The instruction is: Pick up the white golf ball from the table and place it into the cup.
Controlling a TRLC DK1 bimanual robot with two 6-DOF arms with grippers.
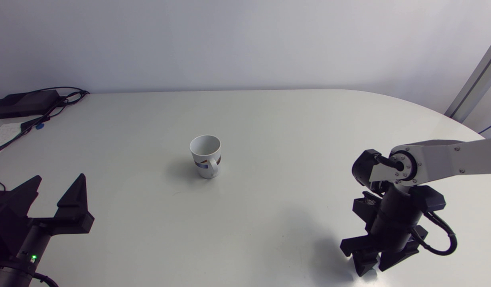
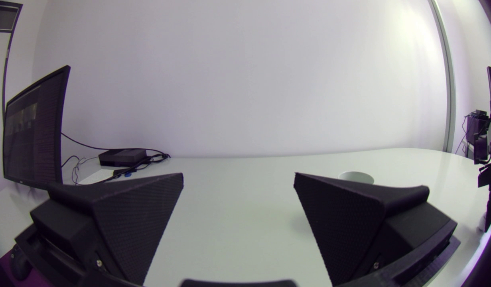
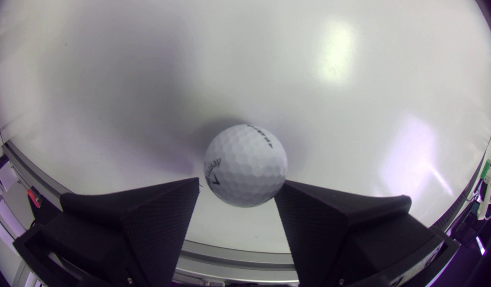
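**Right tool and golf ball.** The right tool (image 3: 241,180) points down at the table (image 1: 289,131) close to its near edge, at the right of the head view (image 1: 372,268). The white golf ball (image 3: 245,165) rests on the table between the tips of the two wedge fingers (image 3: 321,215), partly ahead of them. One fingertip lies against the ball's side. The other stands just beside it, with what looks like a thin sliver of table between, so the tool reads as open around the ball rather than clamped on it. In the head view the ball is hidden under the tool.

**Cup.** The white cup (image 1: 205,155) stands upright near the middle of the table, handle toward the near edge, well apart from the right tool and the ball.

**Left tool.** The left tool (image 1: 61,176) sits at the near left corner, its fingers spread wide and holding nothing. From its wrist view (image 2: 238,175) the cup's rim (image 2: 356,177) shows just past one finger.
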